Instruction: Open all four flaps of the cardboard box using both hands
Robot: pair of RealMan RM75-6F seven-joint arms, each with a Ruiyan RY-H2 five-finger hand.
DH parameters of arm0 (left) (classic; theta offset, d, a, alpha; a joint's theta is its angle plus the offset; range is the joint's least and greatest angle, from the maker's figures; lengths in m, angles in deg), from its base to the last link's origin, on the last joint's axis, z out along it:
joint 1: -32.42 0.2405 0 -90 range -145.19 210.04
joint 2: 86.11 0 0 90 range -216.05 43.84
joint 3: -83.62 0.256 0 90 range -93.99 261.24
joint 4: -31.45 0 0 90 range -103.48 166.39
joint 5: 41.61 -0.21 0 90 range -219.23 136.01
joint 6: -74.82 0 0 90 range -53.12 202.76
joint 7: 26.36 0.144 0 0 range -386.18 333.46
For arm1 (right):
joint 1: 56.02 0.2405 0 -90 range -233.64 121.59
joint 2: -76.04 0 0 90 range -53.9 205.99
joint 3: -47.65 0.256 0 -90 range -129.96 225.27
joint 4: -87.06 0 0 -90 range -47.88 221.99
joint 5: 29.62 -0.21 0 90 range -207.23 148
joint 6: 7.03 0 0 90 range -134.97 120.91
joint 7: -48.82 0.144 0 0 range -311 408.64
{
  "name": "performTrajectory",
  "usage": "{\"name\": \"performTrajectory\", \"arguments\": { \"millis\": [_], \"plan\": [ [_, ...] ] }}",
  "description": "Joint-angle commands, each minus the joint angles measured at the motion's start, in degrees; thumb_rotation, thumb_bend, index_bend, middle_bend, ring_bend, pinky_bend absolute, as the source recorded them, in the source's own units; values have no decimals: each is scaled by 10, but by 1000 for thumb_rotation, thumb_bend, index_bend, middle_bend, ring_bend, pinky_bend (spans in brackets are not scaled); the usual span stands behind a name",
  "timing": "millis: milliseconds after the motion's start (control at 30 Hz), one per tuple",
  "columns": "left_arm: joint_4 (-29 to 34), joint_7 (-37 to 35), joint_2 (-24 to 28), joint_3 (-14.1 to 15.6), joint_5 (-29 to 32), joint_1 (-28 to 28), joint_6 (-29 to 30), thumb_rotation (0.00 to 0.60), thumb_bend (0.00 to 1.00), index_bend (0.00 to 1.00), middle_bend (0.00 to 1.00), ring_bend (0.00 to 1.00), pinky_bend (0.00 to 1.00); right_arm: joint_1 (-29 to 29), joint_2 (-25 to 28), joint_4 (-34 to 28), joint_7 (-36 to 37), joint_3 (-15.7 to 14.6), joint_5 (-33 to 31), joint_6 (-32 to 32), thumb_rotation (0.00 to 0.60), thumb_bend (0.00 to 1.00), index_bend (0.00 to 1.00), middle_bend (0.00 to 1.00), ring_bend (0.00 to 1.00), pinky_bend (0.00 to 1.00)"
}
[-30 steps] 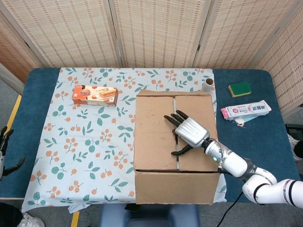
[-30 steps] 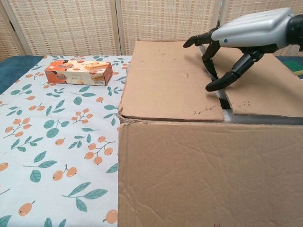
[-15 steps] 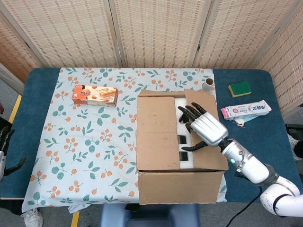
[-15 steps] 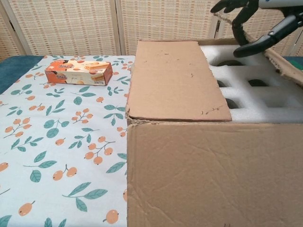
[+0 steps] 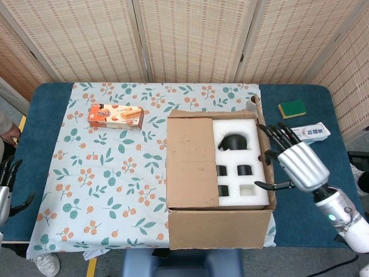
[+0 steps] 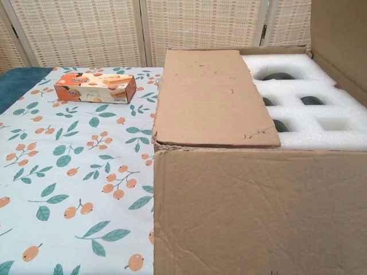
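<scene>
1. The cardboard box (image 5: pixel 219 190) sits on the near half of the bench (image 5: pixel 46 115), right of centre, its near wall at the bench's front edge.
2. My right hand (image 5: pixel 297 164) hangs just outside the box's right wall, fingers spread and holding nothing. The right flap (image 6: pixel 338 34) stands upright beside it, seen in the chest view as a tall brown panel.
3. My left hand (image 5: pixel 7 187) shows only at the far left edge of the head view, off the bench, fingers apart and empty.
4. The left flap (image 5: pixel 189 161) lies flat over the left half of the opening. White foam packing (image 5: pixel 242 158) with dark cut-outs fills the uncovered right half.
5. I judge the corrugated flap light and stiff, hinging along its crease at the left wall. Its surface looks dry and not slippery.
6. The best hold, I reckon, is its free right edge over the foam: slip fingertips under it there and swing it up and leftward.
7. The box may slide if I lift hard, so bracing it with the other hand seems wise.
8. A snack box (image 5: pixel 115 116) lies far left on the patterned cloth (image 5: pixel 104 173).
</scene>
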Motion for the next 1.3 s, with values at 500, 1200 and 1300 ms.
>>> {"name": "performTrajectory", "arguments": {
  "millis": [500,1200,1300],
  "plan": [
    [-3,25,-12,1,-13,-5,10,600,348,35,17,0,0,-148,-82,206,161,-46,48,159,172,204,554,0,0,0],
    [206,15,52,-6,-178,-157,-65,600,559,362,13,6,0,-200,-218,307,254,34,12,306,473,203,448,0,0,0],
    [237,29,65,-24,-158,-193,-118,600,622,399,12,0,0,-207,-218,315,279,50,0,324,513,203,447,0,0,0]
  ]
}}
